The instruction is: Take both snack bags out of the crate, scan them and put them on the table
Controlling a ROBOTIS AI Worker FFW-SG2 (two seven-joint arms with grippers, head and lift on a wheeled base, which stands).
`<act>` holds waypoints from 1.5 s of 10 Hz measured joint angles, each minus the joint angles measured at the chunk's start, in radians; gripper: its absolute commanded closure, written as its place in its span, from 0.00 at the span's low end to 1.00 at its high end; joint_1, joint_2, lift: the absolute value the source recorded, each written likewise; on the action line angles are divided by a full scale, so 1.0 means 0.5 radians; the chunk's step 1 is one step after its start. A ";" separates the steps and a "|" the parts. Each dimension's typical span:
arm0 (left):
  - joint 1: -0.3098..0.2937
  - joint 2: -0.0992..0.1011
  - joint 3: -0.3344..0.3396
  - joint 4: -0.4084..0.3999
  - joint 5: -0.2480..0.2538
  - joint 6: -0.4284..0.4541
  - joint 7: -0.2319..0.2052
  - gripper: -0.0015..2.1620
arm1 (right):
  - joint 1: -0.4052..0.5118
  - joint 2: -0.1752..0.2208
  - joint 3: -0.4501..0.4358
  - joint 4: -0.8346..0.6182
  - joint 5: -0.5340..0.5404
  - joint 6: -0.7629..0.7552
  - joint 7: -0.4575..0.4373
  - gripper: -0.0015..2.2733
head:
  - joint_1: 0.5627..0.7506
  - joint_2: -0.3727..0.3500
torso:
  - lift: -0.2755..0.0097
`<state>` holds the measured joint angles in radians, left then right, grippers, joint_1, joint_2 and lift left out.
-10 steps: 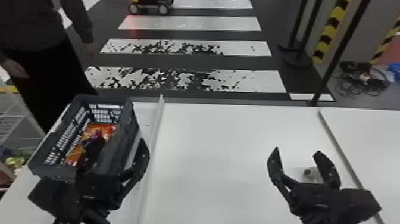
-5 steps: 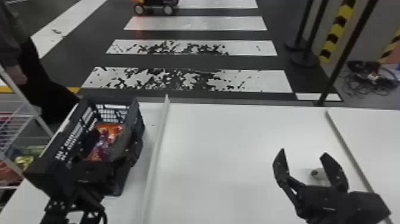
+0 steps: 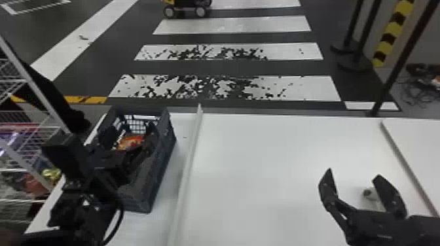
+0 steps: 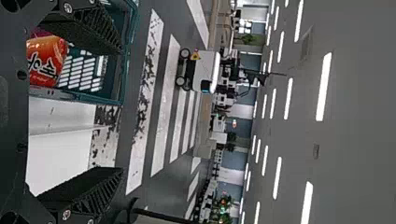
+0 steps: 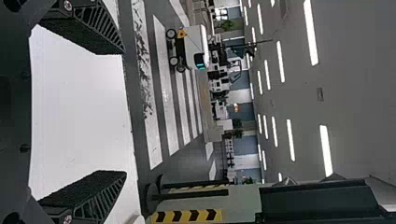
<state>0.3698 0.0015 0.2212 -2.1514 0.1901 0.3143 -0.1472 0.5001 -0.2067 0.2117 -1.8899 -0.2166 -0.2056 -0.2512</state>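
The crate (image 3: pixel 162 170) sits on the left of the white tabletop (image 3: pixel 278 157), just beside a pale raised strip (image 3: pixel 188 163) but apart from it. In it lies an orange snack bag (image 3: pixel 131 142), towards the far end; the left wrist view shows a bit of pinkish wrapping against it, too little to say whether that is a second bag. The left hand (image 3: pixel 132 135) is at the crate, its two fingers spread wide with nothing between them; whether they reach below the rim, I can't tell. The right hand (image 3: pixel 354 173) is at the right side of the tabletop, also wide open and empty. A small whitish thing (image 3: pixel 369 193), too blurred to name, shows between its fingers in the head view, near a second strip (image 3: pixel 411 166). On the left stands a white wire rack (image 3: pixel 39 95) with colourful packets (image 3: pixel 32 184) on it.
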 measured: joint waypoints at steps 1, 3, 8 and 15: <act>-0.045 0.000 0.025 0.003 0.016 0.044 0.045 0.05 | 0.000 -0.002 0.000 0.000 -0.009 0.004 0.002 0.03 | 0.70 0.70 | 0.65; -0.141 0.000 0.098 0.029 0.062 0.093 0.117 0.06 | 0.000 -0.006 -0.001 0.000 0.001 0.005 0.012 0.03 | 0.70 0.74 | 0.65; -0.348 0.047 0.236 0.128 0.072 0.574 0.025 0.07 | -0.003 -0.007 0.000 0.000 0.058 0.050 0.014 0.03 | 0.70 0.79 | 0.65; -0.672 0.215 0.390 0.261 0.128 1.381 0.026 0.09 | 0.011 -0.017 0.000 0.000 0.066 0.103 0.024 0.04 | 0.70 0.84 | 0.65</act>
<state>0.0338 0.1090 0.4163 -2.0211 0.2540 1.0047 -0.1342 0.5057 -0.2153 0.2119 -1.8899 -0.1837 -0.1541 -0.2392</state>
